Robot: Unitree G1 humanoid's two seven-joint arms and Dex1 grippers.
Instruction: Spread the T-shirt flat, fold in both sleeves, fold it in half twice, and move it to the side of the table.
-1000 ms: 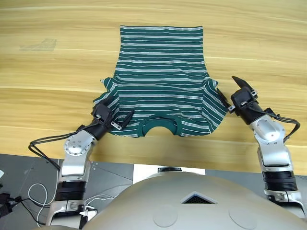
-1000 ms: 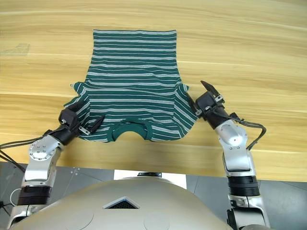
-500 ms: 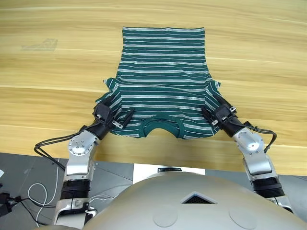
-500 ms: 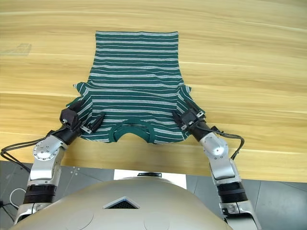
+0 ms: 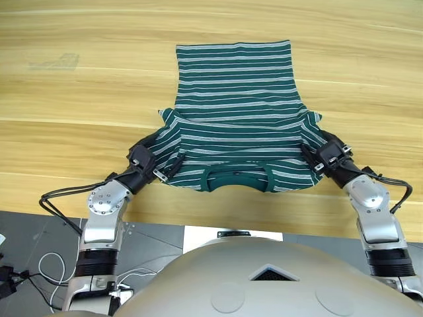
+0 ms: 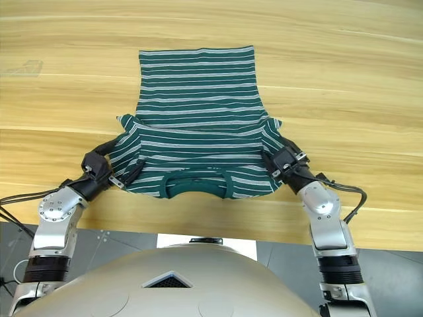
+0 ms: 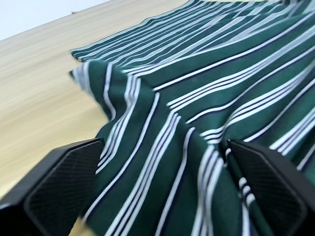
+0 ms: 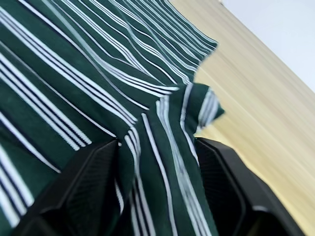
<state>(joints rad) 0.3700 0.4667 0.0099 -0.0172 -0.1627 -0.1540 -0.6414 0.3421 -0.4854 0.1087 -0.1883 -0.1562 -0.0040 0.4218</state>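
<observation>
Low in the picture, the left claw (image 5: 153,166) and the right claw (image 5: 322,156) each pinch a shoulder of the striped shirt (image 5: 241,99), one on each side of the collar (image 5: 235,174). I think they pull apart to make it flat. The shirt lies mid-picture on the wooden table (image 5: 79,99), with its bottom edge highest up.

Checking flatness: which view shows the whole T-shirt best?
The left eye view. It shows the whole T-shirt, from hem to collar, with both sleeves and the wrinkles across the body. The right eye view shows the same scene. Each wrist view gives close-up striped fabric near one sleeve, without the shirt's whole outline.
</observation>
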